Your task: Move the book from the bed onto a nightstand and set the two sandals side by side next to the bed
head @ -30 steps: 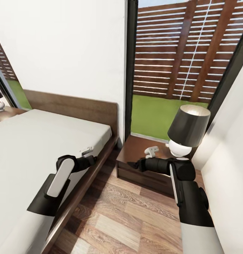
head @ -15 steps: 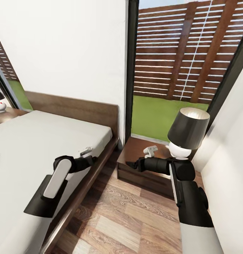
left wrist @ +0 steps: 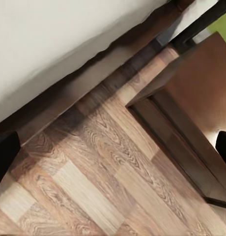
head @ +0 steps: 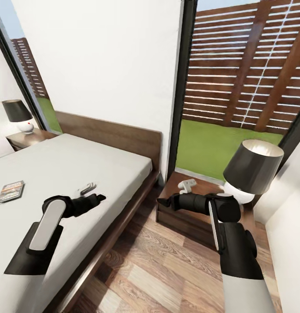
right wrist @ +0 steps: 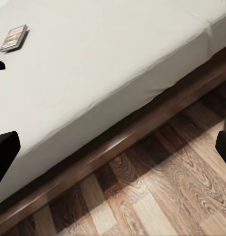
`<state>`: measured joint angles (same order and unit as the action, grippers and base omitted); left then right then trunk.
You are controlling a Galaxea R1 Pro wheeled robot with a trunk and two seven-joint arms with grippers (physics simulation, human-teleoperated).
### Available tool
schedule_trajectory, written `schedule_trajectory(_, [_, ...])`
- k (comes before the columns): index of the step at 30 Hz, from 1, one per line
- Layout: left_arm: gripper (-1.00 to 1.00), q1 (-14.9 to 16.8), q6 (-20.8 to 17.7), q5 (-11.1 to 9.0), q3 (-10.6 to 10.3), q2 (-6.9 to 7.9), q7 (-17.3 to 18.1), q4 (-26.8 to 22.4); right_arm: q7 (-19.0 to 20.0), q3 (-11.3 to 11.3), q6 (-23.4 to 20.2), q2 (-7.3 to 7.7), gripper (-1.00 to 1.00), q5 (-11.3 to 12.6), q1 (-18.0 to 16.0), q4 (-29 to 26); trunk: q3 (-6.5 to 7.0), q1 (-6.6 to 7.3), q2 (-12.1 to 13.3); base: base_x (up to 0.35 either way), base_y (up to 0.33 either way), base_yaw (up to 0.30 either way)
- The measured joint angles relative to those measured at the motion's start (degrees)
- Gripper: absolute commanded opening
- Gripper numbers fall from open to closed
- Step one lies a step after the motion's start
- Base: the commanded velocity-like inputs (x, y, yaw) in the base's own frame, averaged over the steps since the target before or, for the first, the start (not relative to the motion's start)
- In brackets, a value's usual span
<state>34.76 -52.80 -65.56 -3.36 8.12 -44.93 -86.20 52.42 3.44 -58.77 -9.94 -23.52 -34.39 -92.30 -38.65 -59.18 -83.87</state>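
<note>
Both end effectors, left (head: 99,198) and right (head: 162,201), hung empty with fingers spread, since the book (head: 11,191) lay out of reach toward the mattress's far side on the bed (head: 80,165), well apart from the lamp-bearing nightstand (head: 191,208).

Both arms reach forward, bent at the elbow. The left gripper (head: 99,198) hangs over the edge of the bed (head: 80,169). The right gripper (head: 161,201) points toward the bed from the other side. Both have fingers spread wide apart.
</note>
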Motion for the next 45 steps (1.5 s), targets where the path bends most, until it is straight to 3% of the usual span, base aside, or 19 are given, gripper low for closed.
schedule_trajectory(6, [1.0,-1.0,-0.1,-0.3,1.2,1.24,0.0,-0.4,-1.8,-0.2,0.0,0.0,1.0,0.2,0.0,0.0,1.08,1.32,2.4,0.0,0.0,0.275])
schedule_trajectory(17, [1.0,-1.5,-0.1,-0.2,1.5,1.64,-0.1,-0.5,-5.6,-0.7,0.0,0.0,1.0,0.3,0.1,0.0,3.05,3.74,6.8,0.0,0.0,0.278])
schedule_trajectory(18, [1.0,-1.5,-0.1,0.1,1.6,1.7,-0.2,-0.5,-8.1,-1.5,0.0,0.0,1.0,0.4,0.1,0.0,3.23,3.95,7.2,0.0,0.0,0.278])
schedule_trajectory(25, [1.0,-1.7,0.0,0.4,1.7,1.75,-0.3,-0.4,-11.1,-3.8,0.2,-0.03,1.0,0.6,0.3,-0.1,4.49,5.49,10.0,0.0,0.0,0.279])
schedule_trajectory(35, [1.0,-1.8,0.0,0.4,1.8,1.74,-0.3,-0.2,-12.0,-4.9,0.2,-0.03,1.0,0.6,0.3,-0.1,6.29,7.69,14.0,0.0,0.0,0.281])
schedule_trajectory(40, [1.0,-1.9,0.0,0.3,3.3,1.73,-0.4,-0.2,-12.1,-5.0,0.2,-0.03,1.0,0.6,0.4,-0.2,7.19,8.79,16.0,0.0,0.0,0.283])
schedule_trajectory(45, [1.0,-1.9,0.1,0.3,4.2,1.72,-0.4,-0.2,-12.1,-5.0,0.3,-0.03,1.0,0.6,0.4,-0.2,7.19,8.79,16.1,0.0,0.0,0.284])
